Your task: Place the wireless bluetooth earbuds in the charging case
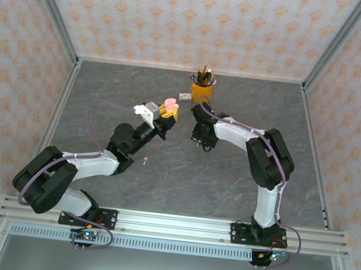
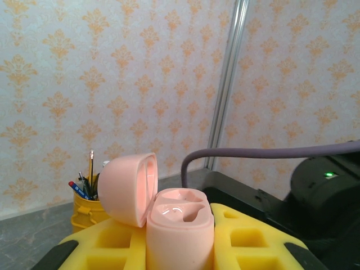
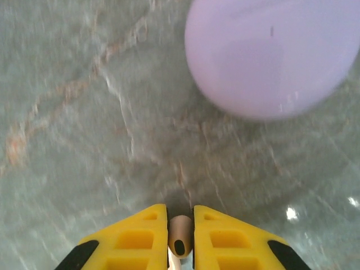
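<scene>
Item: pale pink earbud (image 3: 180, 241) | Location: pinched in right end effector (image 3: 180, 214) over worktop (image 3: 79, 112), near lilac case (image 3: 270, 56) | Left end effector (image 2: 180, 247): clamped on pink charging case (image 2: 180, 216), lid open | Handling: likely light, rigid, slippery; grip the stem gently.

Lilac case (image 3: 270, 56) blurred, cut off at top. Pink case (image 2: 180, 225) base cut off. Earbud (image 3: 180, 239) half hidden in right gripper (image 3: 180, 220).
</scene>
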Action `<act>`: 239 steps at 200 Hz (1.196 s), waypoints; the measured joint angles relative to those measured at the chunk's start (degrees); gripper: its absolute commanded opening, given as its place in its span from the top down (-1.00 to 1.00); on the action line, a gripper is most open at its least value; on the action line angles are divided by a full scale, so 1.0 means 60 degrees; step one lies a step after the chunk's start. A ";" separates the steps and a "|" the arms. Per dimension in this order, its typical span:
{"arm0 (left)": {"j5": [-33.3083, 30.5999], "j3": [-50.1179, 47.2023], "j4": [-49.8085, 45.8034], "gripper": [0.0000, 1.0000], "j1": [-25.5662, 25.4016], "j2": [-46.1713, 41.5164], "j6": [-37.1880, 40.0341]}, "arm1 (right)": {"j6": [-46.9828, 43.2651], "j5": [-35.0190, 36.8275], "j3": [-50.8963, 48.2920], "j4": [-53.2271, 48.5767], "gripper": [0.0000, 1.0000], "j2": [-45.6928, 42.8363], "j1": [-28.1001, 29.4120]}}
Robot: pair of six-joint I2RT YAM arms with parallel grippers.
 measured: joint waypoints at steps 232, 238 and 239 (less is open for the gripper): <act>0.0047 0.0004 -0.0565 1.00 0.0000 -0.0200 0.0000 | -0.3129 -0.0772 -0.3005 0.0681 0.38 -0.2237 0.0692; 0.0047 0.0004 -0.0565 1.00 0.0000 -0.0200 0.0000 | -0.3122 -0.0732 -0.3056 0.0678 0.37 -0.2288 0.0670; 0.0047 0.0004 -0.0561 1.00 0.0000 -0.0200 0.0000 | -0.3122 -0.0714 -0.3075 0.0678 0.37 -0.2302 0.0659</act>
